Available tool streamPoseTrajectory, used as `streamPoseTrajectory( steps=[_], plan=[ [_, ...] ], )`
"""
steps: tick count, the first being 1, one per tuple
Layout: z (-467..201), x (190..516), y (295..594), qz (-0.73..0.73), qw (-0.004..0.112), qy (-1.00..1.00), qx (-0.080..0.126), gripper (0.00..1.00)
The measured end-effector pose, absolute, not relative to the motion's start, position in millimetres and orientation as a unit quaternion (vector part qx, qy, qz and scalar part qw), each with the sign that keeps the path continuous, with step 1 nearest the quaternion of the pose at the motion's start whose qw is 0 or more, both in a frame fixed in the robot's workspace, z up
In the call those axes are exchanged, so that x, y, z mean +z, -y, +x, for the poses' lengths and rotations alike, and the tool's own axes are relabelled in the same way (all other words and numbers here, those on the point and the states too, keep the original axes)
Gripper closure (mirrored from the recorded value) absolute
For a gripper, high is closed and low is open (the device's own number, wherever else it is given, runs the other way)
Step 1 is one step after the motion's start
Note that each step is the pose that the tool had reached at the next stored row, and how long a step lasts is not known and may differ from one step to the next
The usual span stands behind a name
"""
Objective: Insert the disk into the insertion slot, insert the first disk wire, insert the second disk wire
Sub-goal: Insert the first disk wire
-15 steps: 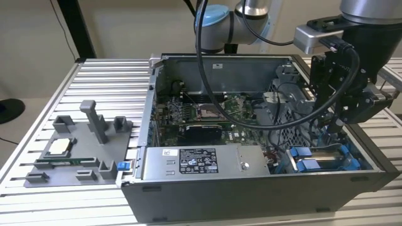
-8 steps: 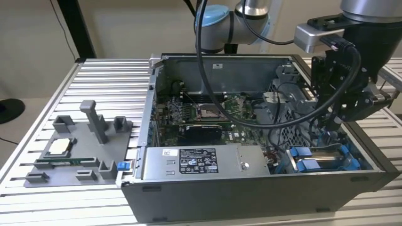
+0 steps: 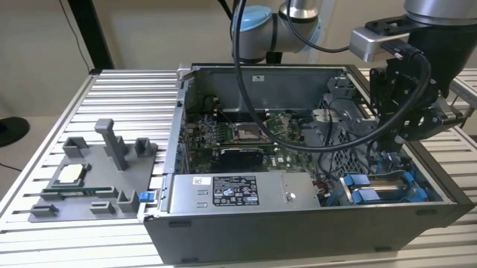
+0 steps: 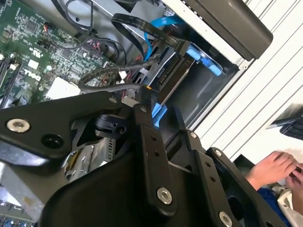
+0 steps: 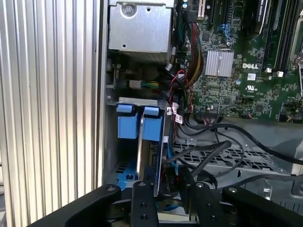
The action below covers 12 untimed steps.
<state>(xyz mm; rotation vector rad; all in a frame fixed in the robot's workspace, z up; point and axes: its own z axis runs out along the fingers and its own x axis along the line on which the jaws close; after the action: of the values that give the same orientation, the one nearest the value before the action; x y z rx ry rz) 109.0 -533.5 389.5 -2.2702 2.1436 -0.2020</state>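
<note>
Black gripper [image 3: 408, 139] sits at the right of the exterior view, lowered into the open computer case [image 3: 298, 237] over the back end of the drive bay. It is open. In the second wrist view a small blue piece [image 4: 158, 112] is right at its tip; it could be frame or plug, not clear which.

Disk [image 5: 140, 151] stands on edge inside the insertion slot [image 5: 110, 146]. Its silver edge runs between two blue frame tabs [image 5: 127, 124]. In the exterior view its blue frame [image 3: 376, 194] is at lower right, just under the gripper.

Black cables [image 5: 222, 146] loop across the perforated grey tray beside the slot. A blue cable [image 4: 161, 22] curves down toward the disk's connector end. A red and yellow wire bundle [image 5: 191, 52] runs along the motherboard [image 5: 236, 85] edge.

Power supply [image 3: 231, 192], with a label on top, fills the case's front middle.

Grey fixture [image 3: 97, 178] holding spare parts is at the exterior view's left, on the ribbed metal table [image 3: 127, 95], right beside the case.

A person's hand [image 4: 272, 168] is off the table edge in the second wrist view.
</note>
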Motion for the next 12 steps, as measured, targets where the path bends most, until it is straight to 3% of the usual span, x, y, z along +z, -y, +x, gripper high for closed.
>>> streamPoseTrajectory(
  steps=[12],
  plan=[
    [108.5, 386.7, 528.5, -0.744, 0.010, -0.664, -0.073, 0.00]
  ],
)
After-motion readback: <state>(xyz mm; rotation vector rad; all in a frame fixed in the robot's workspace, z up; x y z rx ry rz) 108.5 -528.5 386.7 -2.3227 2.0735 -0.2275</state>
